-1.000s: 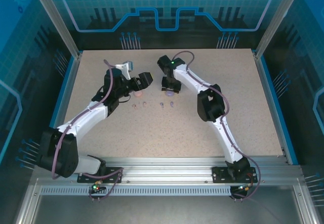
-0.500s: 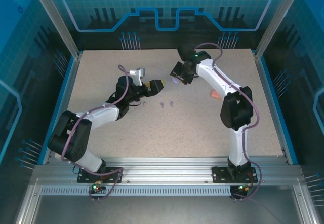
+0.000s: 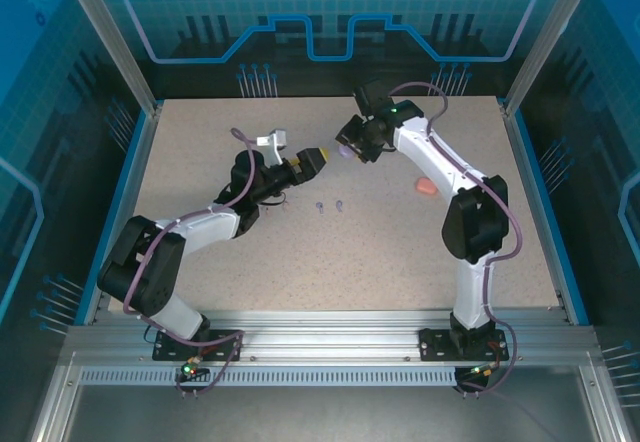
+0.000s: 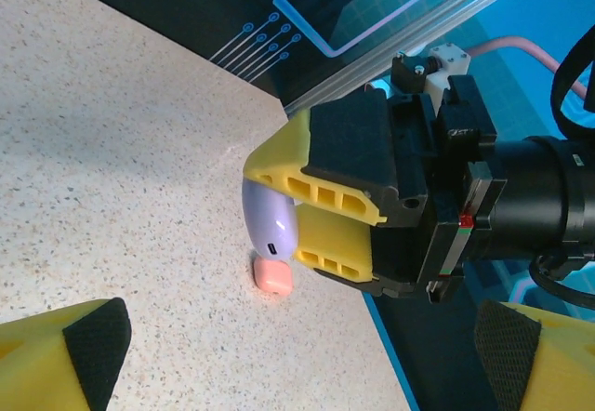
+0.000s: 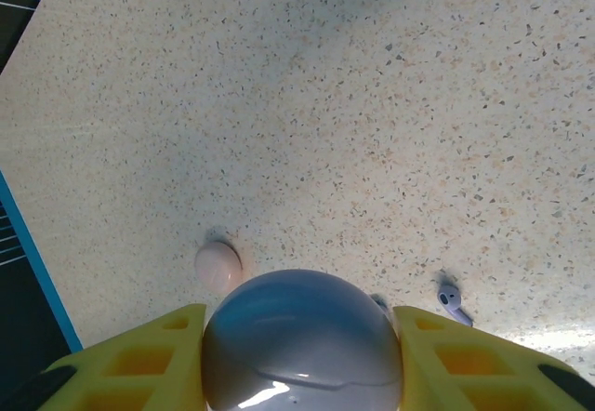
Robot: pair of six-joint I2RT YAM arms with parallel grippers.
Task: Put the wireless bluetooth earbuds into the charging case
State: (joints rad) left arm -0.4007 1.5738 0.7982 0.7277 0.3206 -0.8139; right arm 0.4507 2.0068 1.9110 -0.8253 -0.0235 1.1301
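My right gripper [image 3: 347,149] is shut on a purple charging case [image 5: 302,341], held above the table near the back centre. That same case [image 4: 270,225] sticks out between the right gripper's yellow fingers [image 4: 321,192] in the left wrist view. My left gripper [image 3: 313,159] stands open just left of it, its pads [image 4: 93,337] far apart with nothing between them. Two purple earbuds [image 3: 320,207] [image 3: 339,204] lie on the table in front of both grippers. One of them [image 5: 450,297] shows beside the held case.
A coral case [image 3: 426,187] lies on the table to the right, also seen under the held case [image 4: 273,276]. A pale pink case [image 5: 218,265] rests on the table below the right gripper. The blue table edge [image 4: 381,327] runs close by.
The right gripper rose from the table with the purple case and swung back and right. The left gripper turned and moved up close to that case.
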